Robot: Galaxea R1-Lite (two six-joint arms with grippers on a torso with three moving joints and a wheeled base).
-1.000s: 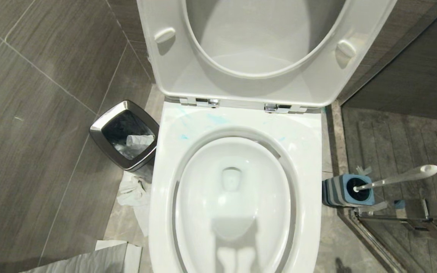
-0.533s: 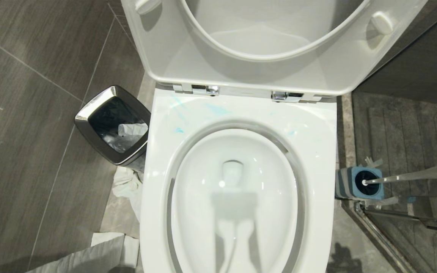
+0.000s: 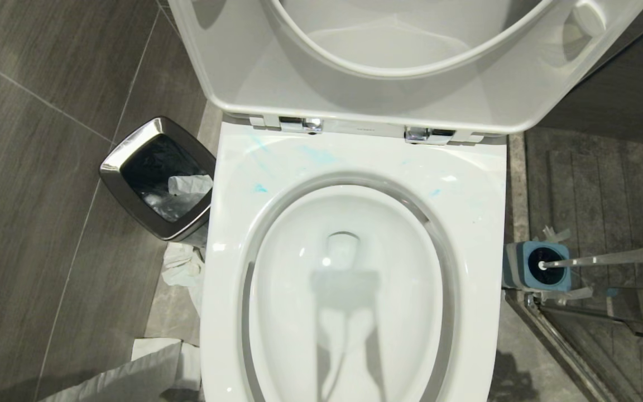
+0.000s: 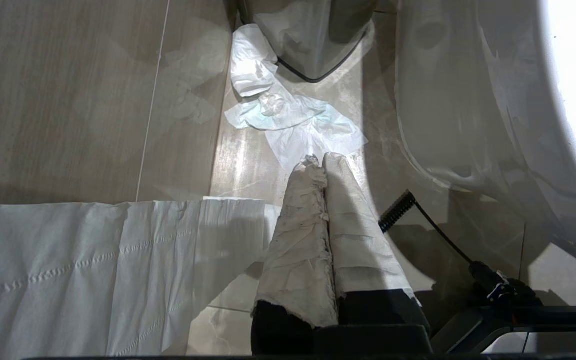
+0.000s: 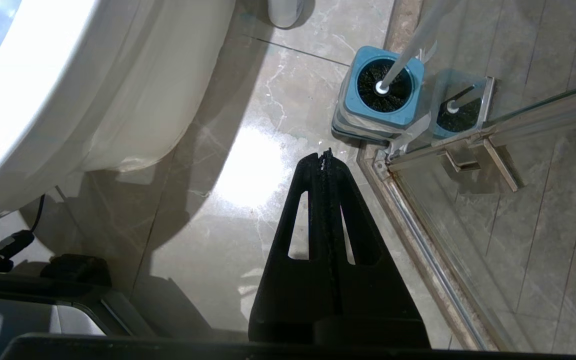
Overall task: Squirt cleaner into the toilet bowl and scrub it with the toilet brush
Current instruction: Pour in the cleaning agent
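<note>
A tiled bathroom, seen from my head camera.

I am looking down on a white toilet bowl with its seat and lid raised, set on grey stone floor tiles. A steel-rimmed waste bin with crumpled paper beside it stands just left of the bowl; to the right a toilet brush sits in its blue holder against the metal-framed glass screen of a shower corner. Blue-teal smears mark the ceramic behind the rim.
</note>
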